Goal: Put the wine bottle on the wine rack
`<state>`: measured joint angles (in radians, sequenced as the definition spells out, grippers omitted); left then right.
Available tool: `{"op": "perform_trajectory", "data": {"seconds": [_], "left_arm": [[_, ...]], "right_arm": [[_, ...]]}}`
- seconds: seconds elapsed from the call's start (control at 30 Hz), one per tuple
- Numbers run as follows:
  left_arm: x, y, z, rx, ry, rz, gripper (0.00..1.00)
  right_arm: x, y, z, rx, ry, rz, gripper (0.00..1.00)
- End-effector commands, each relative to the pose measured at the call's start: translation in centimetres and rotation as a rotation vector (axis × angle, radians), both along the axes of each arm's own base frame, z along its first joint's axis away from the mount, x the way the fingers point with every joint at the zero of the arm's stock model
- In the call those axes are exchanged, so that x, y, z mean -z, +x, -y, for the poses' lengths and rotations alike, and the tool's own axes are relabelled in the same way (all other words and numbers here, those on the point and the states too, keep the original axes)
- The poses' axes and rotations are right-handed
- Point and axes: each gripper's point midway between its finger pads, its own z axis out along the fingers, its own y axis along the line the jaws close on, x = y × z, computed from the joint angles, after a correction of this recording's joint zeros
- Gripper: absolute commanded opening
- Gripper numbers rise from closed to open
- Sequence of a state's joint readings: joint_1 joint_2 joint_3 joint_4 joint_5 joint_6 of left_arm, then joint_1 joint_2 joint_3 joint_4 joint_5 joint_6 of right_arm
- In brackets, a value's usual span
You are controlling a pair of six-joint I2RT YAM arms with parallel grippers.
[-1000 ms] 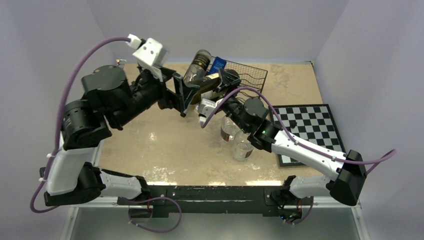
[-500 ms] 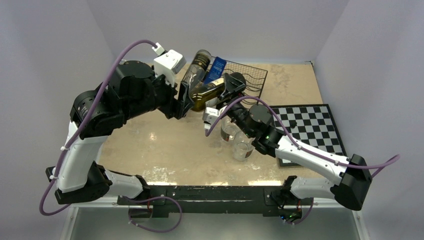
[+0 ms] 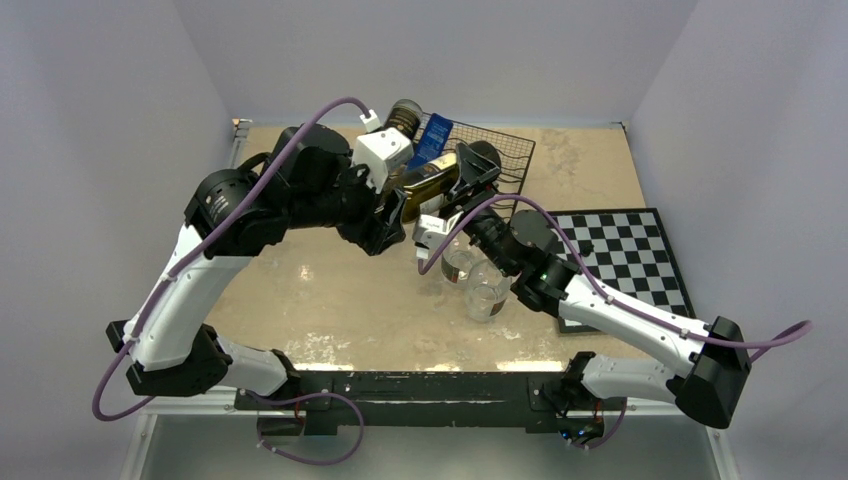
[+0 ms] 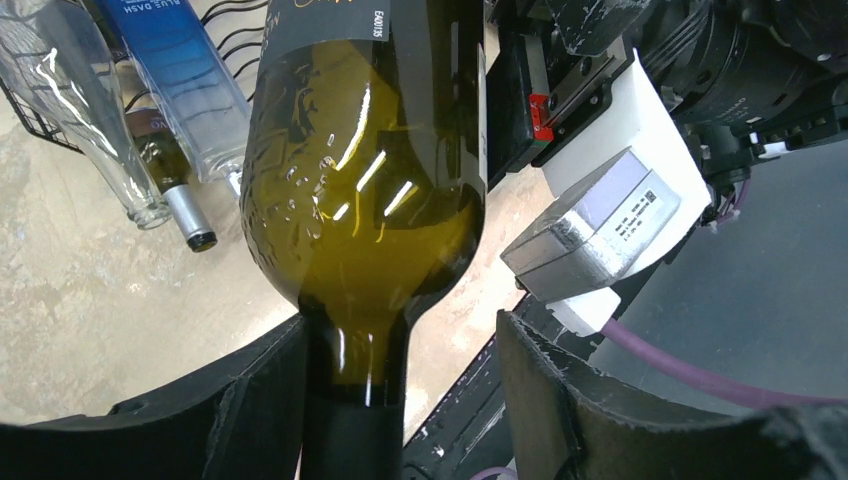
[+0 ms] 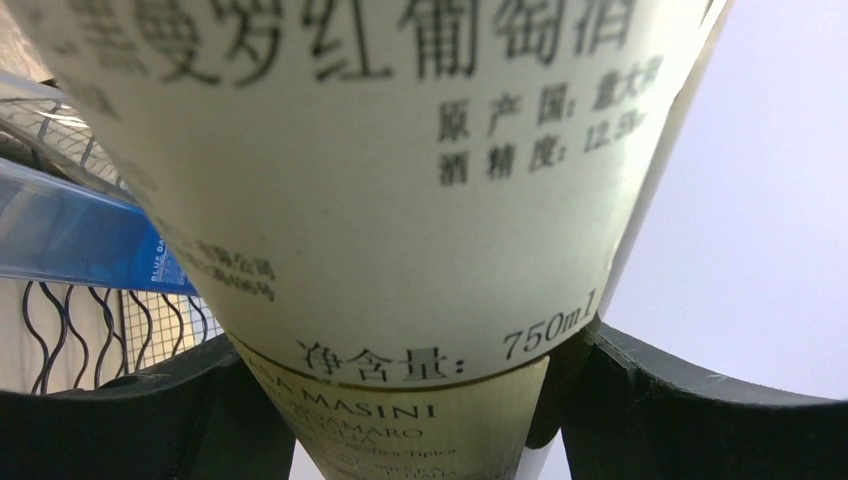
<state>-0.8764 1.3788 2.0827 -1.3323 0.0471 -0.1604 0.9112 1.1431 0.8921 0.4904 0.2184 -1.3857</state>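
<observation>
Wine bottle (image 3: 432,180) hovering by wine rack (image 3: 505,155)
Right gripper (image 5: 415,370) is clamping its body, left gripper (image 4: 400,390) is sitting loose round neck.

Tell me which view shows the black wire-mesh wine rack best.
Top external: most of the black wire-mesh wine rack shows at the far side, its left part behind the green glass wine bottle. Left wrist catches only a few wires at its top edge; right wrist shows a small patch beside the bottle's label.
</observation>
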Motion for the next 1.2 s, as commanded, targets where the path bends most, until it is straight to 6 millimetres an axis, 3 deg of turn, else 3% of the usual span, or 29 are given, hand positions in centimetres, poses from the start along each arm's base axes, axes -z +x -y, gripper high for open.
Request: {"op": "perform_trajectory", "data": {"seconds": [0.0, 0.2, 0.43, 0.7, 0.77, 0.87, 0.9, 1.0, 1.13, 1.17], "left_arm": [[0.3, -0.1, 0.3, 0.039, 0.011, 0.001, 0.68], [1.6, 0.2, 0.2, 0.035, 0.052, -0.016, 0.65], [2.7, 0.3, 0.4, 0.049, 0.087, -0.036, 0.46], [4.1, 0.4, 0.9, 0.084, 0.124, -0.053, 0.39], [4.5, 0.5, 1.0, 0.084, 0.136, -0.061, 0.32], [4.8, 0.7, 0.9, 0.082, 0.152, -0.061, 0.04], [4.9, 0.9, 0.9, 0.075, 0.160, -0.057, 0.00], [5.0, 1.6, 0.7, 0.046, 0.167, -0.031, 0.00], [4.2, 3.0, 0.1, -0.029, 0.146, 0.045, 0.00], [4.0, 3.2, 0.0, -0.047, 0.140, 0.060, 0.00]], "right_arm": [[-6.1, -1.7, 1.9, -0.001, 0.142, 0.148, 0.00], [-6.1, -1.8, 2.0, -0.002, 0.138, 0.155, 0.00], [-6.4, -2.1, 2.1, -0.006, 0.150, 0.164, 0.00], [-7.0, -2.2, 2.7, -0.007, 0.209, 0.128, 0.00], [-7.1, -2.1, 2.8, -0.007, 0.223, 0.111, 0.00], [-7.1, -2.1, 2.9, -0.004, 0.235, 0.099, 0.00], [-7.1, -2.0, 2.9, 0.000, 0.239, 0.096, 0.00], [-6.9, -1.7, 2.7, 0.007, 0.242, 0.086, 0.02], [-5.2, -1.4, 2.0, 0.006, 0.167, 0.091, 0.60], [-4.8, -1.5, 1.9, 0.001, 0.151, 0.094, 0.70]]}}
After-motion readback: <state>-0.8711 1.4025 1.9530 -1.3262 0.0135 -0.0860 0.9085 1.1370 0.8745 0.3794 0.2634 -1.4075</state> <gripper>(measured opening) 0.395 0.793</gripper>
